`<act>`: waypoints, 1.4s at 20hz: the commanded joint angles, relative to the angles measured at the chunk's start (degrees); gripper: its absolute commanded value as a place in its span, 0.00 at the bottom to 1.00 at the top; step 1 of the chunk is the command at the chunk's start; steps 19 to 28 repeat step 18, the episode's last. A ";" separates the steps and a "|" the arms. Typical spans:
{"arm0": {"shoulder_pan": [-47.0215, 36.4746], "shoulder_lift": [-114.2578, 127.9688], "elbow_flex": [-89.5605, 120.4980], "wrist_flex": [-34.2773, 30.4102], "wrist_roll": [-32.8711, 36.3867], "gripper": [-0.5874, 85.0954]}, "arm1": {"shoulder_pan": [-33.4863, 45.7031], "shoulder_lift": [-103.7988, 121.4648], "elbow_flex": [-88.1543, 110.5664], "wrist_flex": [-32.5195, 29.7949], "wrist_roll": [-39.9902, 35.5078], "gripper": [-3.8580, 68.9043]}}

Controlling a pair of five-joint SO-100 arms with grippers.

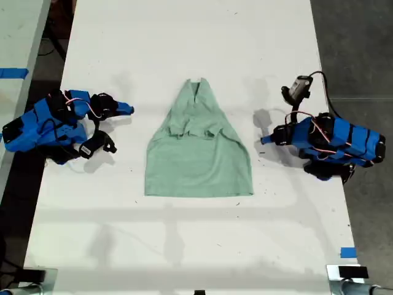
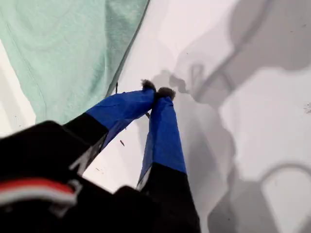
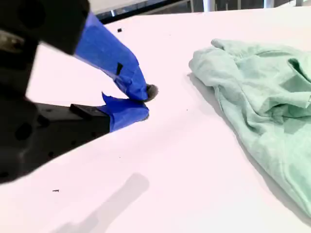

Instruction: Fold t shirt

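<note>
Exterior view shows the t shirt (image 1: 199,163) lying flat near the middle of the white table (image 1: 184,246), with its straight hem toward the near edge at the bottom of that view. Its upper part narrows to a point at the far end. Both sleeves look turned in over the chest, leaving a rumpled band across the middle. No gripper touches the cloth.

My first gripper (image 1: 265,140) lies low over the table on the exterior view's right, just beside the shirt's side edge but apart from it, pointing toward the cloth. In the first wrist view my first gripper (image 2: 158,92) has its two blue-taped jaws pressed tip to tip with nothing between them. The flat pale green t shirt (image 2: 63,53) lies beyond and to one side of the tips.

My second gripper (image 1: 128,110) is on the exterior view's left, well apart from the shirt and pointing toward its far, narrow part. In the second wrist view my second gripper (image 3: 145,101) also has its jaws drawn together at the tips, gripping nothing, over bare table. The bunched upper part of the t shirt (image 3: 262,97) lies off to the side.

A small strip of blue tape (image 1: 347,252) sits at the table's near edge on the exterior view's right.
</note>
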 commanded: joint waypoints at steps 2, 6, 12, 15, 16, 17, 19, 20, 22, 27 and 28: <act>-0.44 0.44 0.79 0.26 -0.70 0.01 | 0.09 0.35 3.52 -0.35 0.00 0.08; -0.35 0.44 0.79 0.26 -0.70 0.01 | 0.09 0.35 3.52 -0.35 0.00 0.08; -0.26 0.44 0.79 0.26 -0.70 0.01 | -0.35 0.35 3.52 -0.35 0.70 0.08; -0.26 0.44 0.79 0.26 -0.70 0.01 | -0.44 0.35 3.52 -0.35 0.88 0.08; -0.26 0.44 0.79 0.26 -0.70 0.01 | -0.44 0.35 3.52 -0.35 0.88 0.08; -0.26 0.44 0.79 0.26 -0.70 0.01 | -0.44 0.35 3.52 -0.35 1.05 0.08; -0.26 0.44 0.79 0.26 -0.70 0.01 | -0.53 0.35 3.52 -0.35 1.05 0.08; -0.26 0.44 0.79 0.26 -0.70 0.01 | -0.53 0.35 3.52 -0.35 1.05 0.08; -0.26 0.44 0.79 0.26 -0.70 0.01 | -0.53 0.35 3.52 -0.35 1.05 0.08; -0.26 0.44 0.79 0.26 -0.70 0.01 | -0.53 0.35 3.52 -0.35 1.05 0.08; -0.26 0.44 0.79 0.26 -0.70 0.01 | -0.53 0.35 3.52 -0.35 1.05 0.08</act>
